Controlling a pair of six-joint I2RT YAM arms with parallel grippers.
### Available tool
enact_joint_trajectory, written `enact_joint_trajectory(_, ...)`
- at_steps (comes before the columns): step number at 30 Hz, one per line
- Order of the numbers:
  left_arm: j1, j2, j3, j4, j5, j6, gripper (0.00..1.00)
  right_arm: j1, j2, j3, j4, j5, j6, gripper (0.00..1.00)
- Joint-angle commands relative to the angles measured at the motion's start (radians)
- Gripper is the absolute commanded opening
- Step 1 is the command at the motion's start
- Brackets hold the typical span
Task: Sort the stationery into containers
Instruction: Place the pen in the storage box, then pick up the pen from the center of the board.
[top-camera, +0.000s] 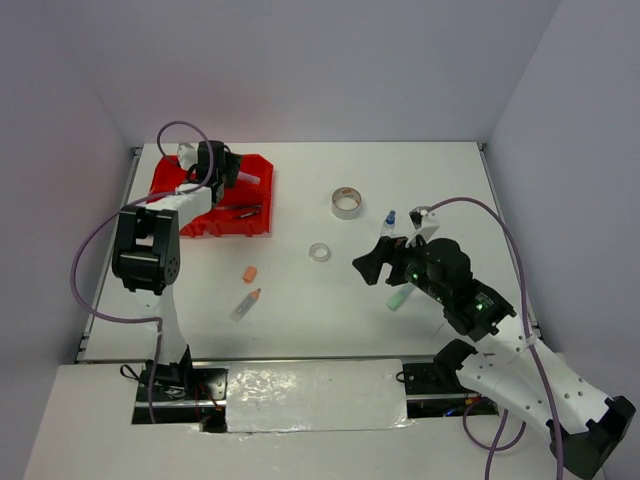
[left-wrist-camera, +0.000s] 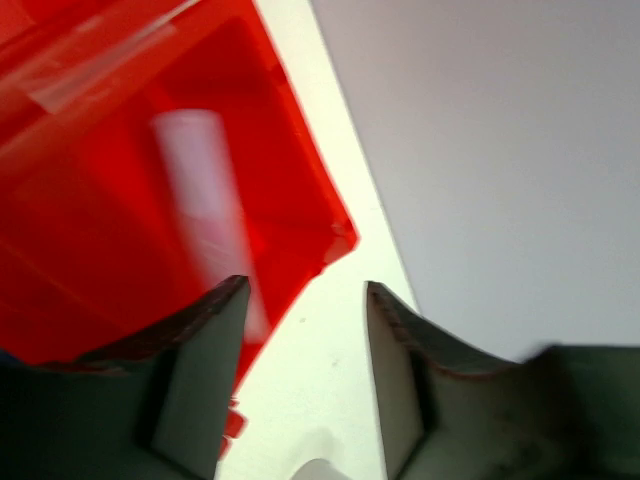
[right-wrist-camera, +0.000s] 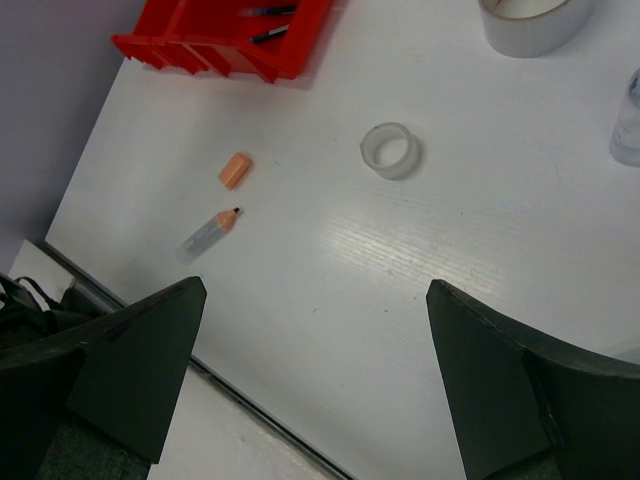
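Observation:
The red organiser tray (top-camera: 215, 222) stands at the far left of the table. My left gripper (top-camera: 205, 160) hovers over its far end, open and empty; in the left wrist view (left-wrist-camera: 300, 300) the tray corner (left-wrist-camera: 330, 235) and a blurred pale pink marker (left-wrist-camera: 200, 190) inside it show between the fingers. Dark pens (top-camera: 245, 211) lie in a near compartment. My right gripper (top-camera: 372, 262) is open and empty above the bare table (right-wrist-camera: 315, 290). On the table lie a grey tape roll (top-camera: 346, 202), a clear tape ring (top-camera: 320, 252), a blue-capped bottle (top-camera: 390, 218), an orange piece (top-camera: 249, 273), an orange-tipped marker (top-camera: 246, 304) and a green marker (top-camera: 400, 297).
The right wrist view shows the tray (right-wrist-camera: 300, 40), the orange piece (right-wrist-camera: 234, 169), the orange-tipped marker (right-wrist-camera: 208, 233), the tape ring (right-wrist-camera: 390, 150) and the tape roll (right-wrist-camera: 530, 25). Grey walls close the table on three sides. The table's near edge (right-wrist-camera: 230, 385) runs below the right gripper.

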Motion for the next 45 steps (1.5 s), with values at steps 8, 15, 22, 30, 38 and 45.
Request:
enact_joint_trajectory(8, -0.021, -0.096, 0.041, 0.063, -0.007, 0.019, 0.71, -0.005, 0.02, 0.01, 0.054, -0.044, -0.046, 1.0)
enact_joint_trajectory(15, -0.103, -0.262, 0.26, -0.271, -0.081, 0.435, 0.97, -0.004, 0.044, 0.022, 0.041, -0.032, -0.034, 1.0)
enact_joint_trajectory(22, -0.195, -0.708, -0.108, -0.398, -0.001, 0.744, 0.99, -0.011, 0.014, 0.024, -0.002, 0.009, -0.004, 1.0)
enact_joint_trajectory(30, -0.276, -0.914, -0.554, -0.535, 0.209, 0.869, 0.98, -0.013, 0.021, 0.018, -0.048, -0.024, 0.008, 1.0)
enact_joint_trajectory(38, -0.446, -0.945, -0.613, -0.697, 0.051, 0.783, 0.98, -0.013, 0.014, -0.02, -0.026, -0.103, 0.032, 1.0)
enact_joint_trajectory(45, -0.52, -0.86, -0.714, -0.658, 0.013, 0.704, 0.95, -0.011, 0.015, -0.028, -0.023, -0.112, 0.028, 1.0)
